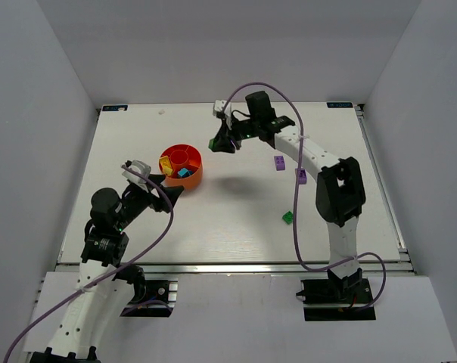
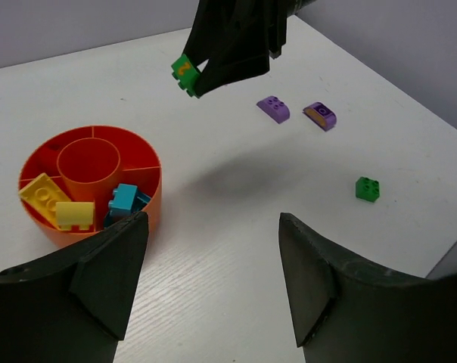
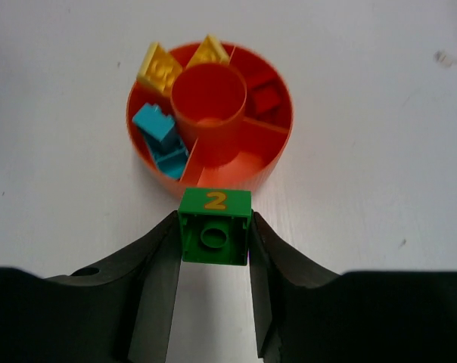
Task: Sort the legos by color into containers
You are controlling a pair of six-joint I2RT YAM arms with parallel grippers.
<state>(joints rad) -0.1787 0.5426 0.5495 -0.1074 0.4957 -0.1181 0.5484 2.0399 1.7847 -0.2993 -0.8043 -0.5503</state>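
My right gripper [image 3: 213,227] is shut on a green lego [image 3: 215,225] marked with a yellow 2, held in the air just right of the round orange dish [image 1: 192,180]. The same green lego [image 2: 185,72] hangs above the table in the left wrist view. In the dish's wedge containers lie yellow legos [image 2: 45,195], teal legos [image 3: 159,125] and a red one [image 3: 268,99]. On the table sit two purple legos [image 1: 279,162] [image 1: 301,176] and a small green lego [image 1: 287,218]. My left gripper [image 2: 213,283] stands open and empty, just near of the dish.
The dish's central round cup [image 3: 211,98] stands above the wedges. The wedge nearest my right gripper [image 3: 240,162] shows only its orange floor. White walls close in the table on three sides.
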